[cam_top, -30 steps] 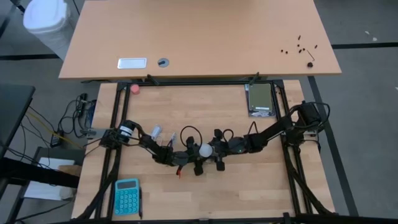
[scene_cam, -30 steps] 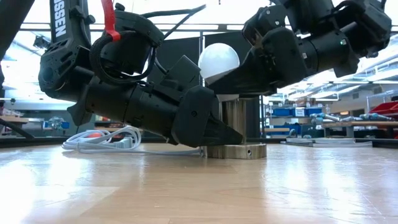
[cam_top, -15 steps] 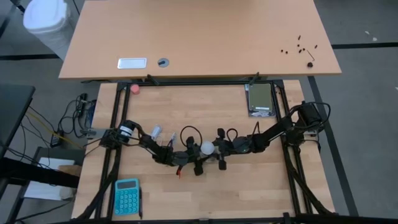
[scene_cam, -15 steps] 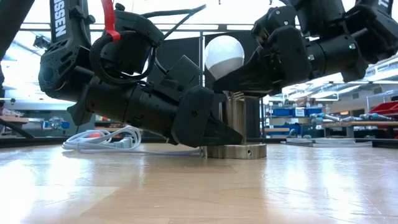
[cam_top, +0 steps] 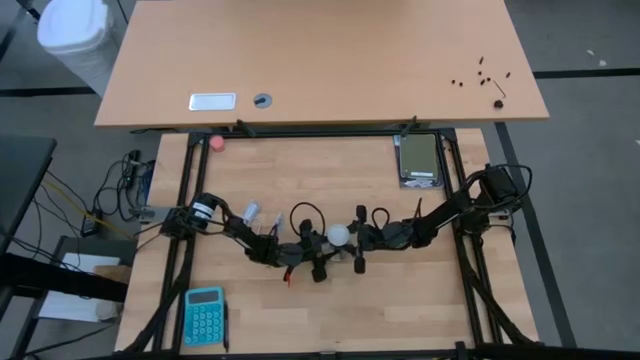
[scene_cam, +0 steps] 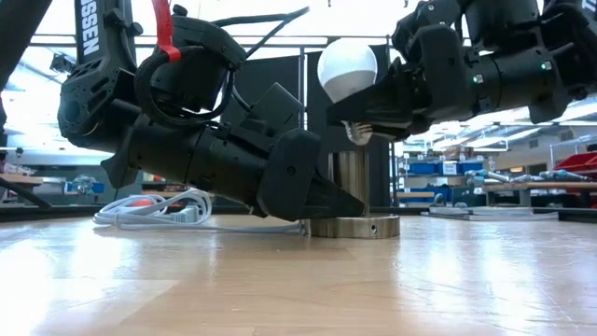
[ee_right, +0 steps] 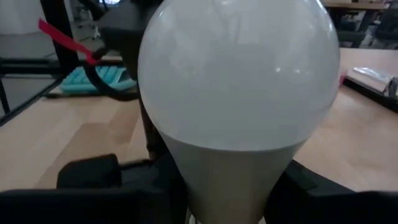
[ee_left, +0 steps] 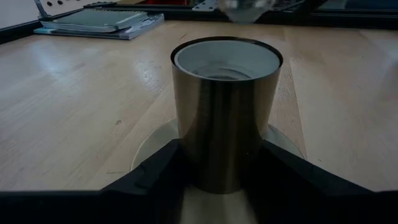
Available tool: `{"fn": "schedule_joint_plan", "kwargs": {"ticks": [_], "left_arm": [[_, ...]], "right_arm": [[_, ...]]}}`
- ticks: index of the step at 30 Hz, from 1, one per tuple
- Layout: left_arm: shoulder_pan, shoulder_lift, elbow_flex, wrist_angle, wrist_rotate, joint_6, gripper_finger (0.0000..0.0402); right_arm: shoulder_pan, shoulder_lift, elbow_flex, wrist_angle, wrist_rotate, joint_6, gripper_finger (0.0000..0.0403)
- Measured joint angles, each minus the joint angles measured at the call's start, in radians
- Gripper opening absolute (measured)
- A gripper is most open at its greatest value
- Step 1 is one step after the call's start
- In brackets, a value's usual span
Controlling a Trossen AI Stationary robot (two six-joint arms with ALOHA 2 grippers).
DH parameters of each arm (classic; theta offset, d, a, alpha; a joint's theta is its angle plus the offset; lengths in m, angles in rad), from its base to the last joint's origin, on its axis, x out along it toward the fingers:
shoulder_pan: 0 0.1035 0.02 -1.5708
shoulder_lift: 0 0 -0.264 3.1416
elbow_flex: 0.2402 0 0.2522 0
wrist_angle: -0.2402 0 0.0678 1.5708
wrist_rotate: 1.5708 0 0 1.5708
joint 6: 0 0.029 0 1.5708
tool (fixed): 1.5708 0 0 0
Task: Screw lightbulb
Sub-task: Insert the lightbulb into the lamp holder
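R gripper (scene_cam: 368, 117) jaws clamped on lightbulb (scene_cam: 347, 70), bulb upright in air just above metal socket (ee_left: 225, 112), base not in. L gripper (scene_cam: 317, 191) low on surface (cam_top: 400, 300), jaws closed round socket body. Nearby: white cord (scene_cam: 154, 210), teal calculator (cam_top: 204, 315), pink ball (cam_top: 216, 142).

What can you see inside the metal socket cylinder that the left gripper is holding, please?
The socket is open-topped, with a white inner lining; no bulb sits in it. Its deeper contacts are hidden by the rim. The lightbulb hangs above, in the right gripper.
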Motion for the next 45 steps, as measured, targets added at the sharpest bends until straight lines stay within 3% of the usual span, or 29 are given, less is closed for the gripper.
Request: {"fn": "schedule_joint_plan", "kwargs": {"ticks": [6, 11, 22, 37, 45], "left_arm": [[0.000, 0.000, 0.000, 0.000, 0.000, 0.000, 0.0204], [0.000, 0.000, 0.000, 0.000, 0.000, -0.003, 0.0204], [0.000, 0.000, 0.000, 0.000, 0.000, -0.004, 0.0204], [0.000, 0.000, 0.000, 0.000, 0.000, -0.006, 0.0204], [0.000, 0.000, 0.000, 0.000, 0.000, -0.007, 0.0204]], "right_arm": [[0.014, 0.107, -0.001, 0.147, 0.027, -0.006, 0.0160], [0.050, 0.181, 0.000, 0.277, 0.142, -0.059, 0.0160], [0.048, 0.229, 0.004, 0.298, 0.159, -0.076, 0.0162], [0.044, 0.229, 0.000, 0.310, 0.167, -0.138, 0.0206], [0.043, 0.228, 0.000, 0.339, 0.168, -0.158, 0.0208]]}}
